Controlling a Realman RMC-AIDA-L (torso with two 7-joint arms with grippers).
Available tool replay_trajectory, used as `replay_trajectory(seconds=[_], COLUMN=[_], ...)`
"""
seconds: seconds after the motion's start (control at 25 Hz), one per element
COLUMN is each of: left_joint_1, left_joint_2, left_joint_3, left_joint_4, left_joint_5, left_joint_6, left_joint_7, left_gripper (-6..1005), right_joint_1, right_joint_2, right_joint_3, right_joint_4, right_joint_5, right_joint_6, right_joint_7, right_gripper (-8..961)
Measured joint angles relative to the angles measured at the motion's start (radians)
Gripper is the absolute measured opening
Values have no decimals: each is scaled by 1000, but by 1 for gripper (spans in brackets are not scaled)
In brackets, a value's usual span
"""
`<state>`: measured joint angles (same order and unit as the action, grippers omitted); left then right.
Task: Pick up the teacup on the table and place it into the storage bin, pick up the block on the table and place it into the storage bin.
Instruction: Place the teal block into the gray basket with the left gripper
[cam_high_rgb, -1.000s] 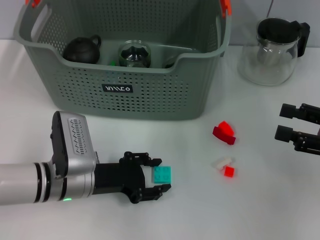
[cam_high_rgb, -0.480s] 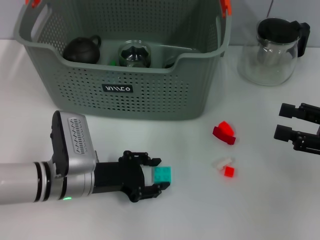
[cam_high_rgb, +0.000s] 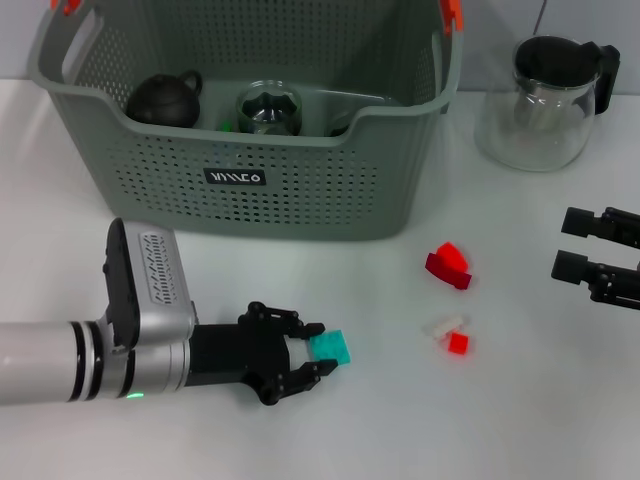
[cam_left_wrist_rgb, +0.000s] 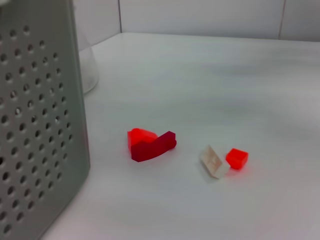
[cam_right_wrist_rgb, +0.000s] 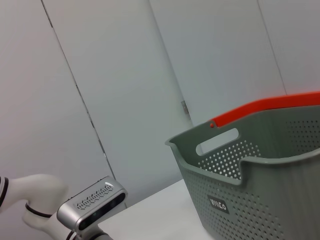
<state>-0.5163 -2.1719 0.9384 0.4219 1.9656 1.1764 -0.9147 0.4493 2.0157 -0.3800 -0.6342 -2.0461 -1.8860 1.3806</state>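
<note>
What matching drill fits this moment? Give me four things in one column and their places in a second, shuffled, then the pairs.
Things:
1. teal block
2. dark teapot
3. glass jug
4. right gripper

Places:
A. inside the storage bin
B. on the table right of the bin
C. between the left gripper's fingers
D. at the right edge, above the table

Pairs: 1-C, 2-A, 3-B, 4-D

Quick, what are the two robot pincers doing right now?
Left pincer: closed on the teal block, low over the table.
Right pincer: open, holding nothing, by the table's right edge.
</note>
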Motion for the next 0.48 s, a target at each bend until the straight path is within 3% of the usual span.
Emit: replay_trajectory(seconds=[0.04, 0.24, 0.36, 0.48], left_joint_1=[3, 37, 77, 90], left_joint_2=[1, 7, 8, 13], left_joint_3=[-1, -20, -89, -218], left_joint_4=[6, 88, 187, 290], left_joint_5=[0, 2, 0, -7], left_joint_6=[7, 95, 211, 375], left_joint_7=[-7, -89, -146, -231], left_gripper=[399, 414, 423, 431], right_joint_1=[0, 0, 1, 3], right_joint_2=[0, 0, 0, 1], right_joint_3=[0, 1, 1, -1], right_joint_4=[0, -1, -1, -1], right_joint_5=[0, 3, 3, 3], right_joint_6=[-1, -2, -2, -1], right_joint_7=[0, 0, 0, 0], right_gripper=[791, 791, 791, 791])
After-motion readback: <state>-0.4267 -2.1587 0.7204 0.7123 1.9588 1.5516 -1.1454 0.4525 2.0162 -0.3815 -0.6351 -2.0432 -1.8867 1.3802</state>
